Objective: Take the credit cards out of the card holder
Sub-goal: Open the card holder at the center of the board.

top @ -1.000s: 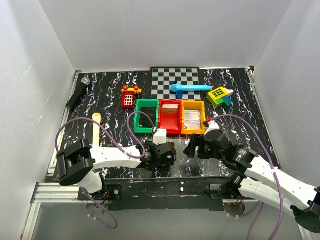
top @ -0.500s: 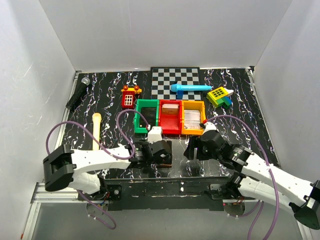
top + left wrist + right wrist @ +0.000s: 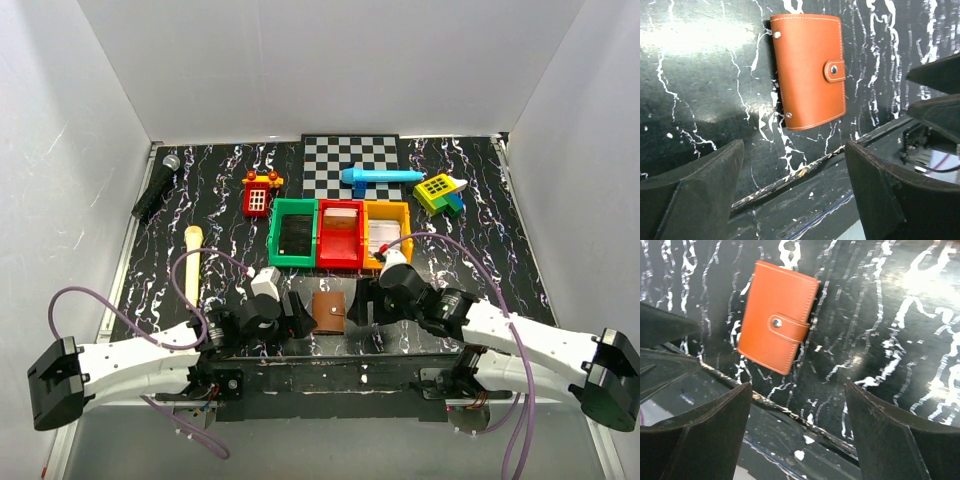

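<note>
- White walls close in a black, white-veined counter [image 3: 220, 200].
- We see the card holder [image 3: 329, 312] lying flat by the counter's front edge, on the near side of the red bin [image 3: 340, 233]. It is folded shut with its snap strap fastened.
- Our left fingers [image 3: 690, 200] are spread wide and grip nothing, just left of the card holder.
- Our right fingers [image 3: 900, 440] are likewise spread and empty, just right of it.
- Neither pair touches it.

The brown card holder [image 3: 329, 312] lies flat, snapped shut, near the table's front edge.
</note>
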Tool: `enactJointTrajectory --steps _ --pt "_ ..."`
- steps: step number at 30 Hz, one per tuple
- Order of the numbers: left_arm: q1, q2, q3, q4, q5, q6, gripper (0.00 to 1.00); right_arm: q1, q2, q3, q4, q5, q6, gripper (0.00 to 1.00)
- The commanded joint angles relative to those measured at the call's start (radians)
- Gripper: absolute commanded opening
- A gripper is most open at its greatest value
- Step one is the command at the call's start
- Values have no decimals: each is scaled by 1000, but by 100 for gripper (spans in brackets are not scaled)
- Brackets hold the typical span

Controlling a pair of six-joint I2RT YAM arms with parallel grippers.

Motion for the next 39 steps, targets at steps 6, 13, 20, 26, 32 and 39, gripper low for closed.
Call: enactJointTrajectory --steps 6,13,20,26,32,39 --pt "190 5 -100 337 288 90 66 -45 173 14 224 -228 91 83" --pt "222 119 -67 385 361 124 48 -86 211 -77 384 -285 168 73" --pt "230 217 -28 357 345 124 39 -86 269 -113 456 -305 194 65" --pt "231 249 -30 368 332 109 36 -97 291 -124 466 -313 202 60" --pt "231 271 -34 391 337 93 36 -127 303 -164 508 -334 226 57" --pt "231 289 -19 396 341 99 37 -152 348 -181 564 -372 237 52"
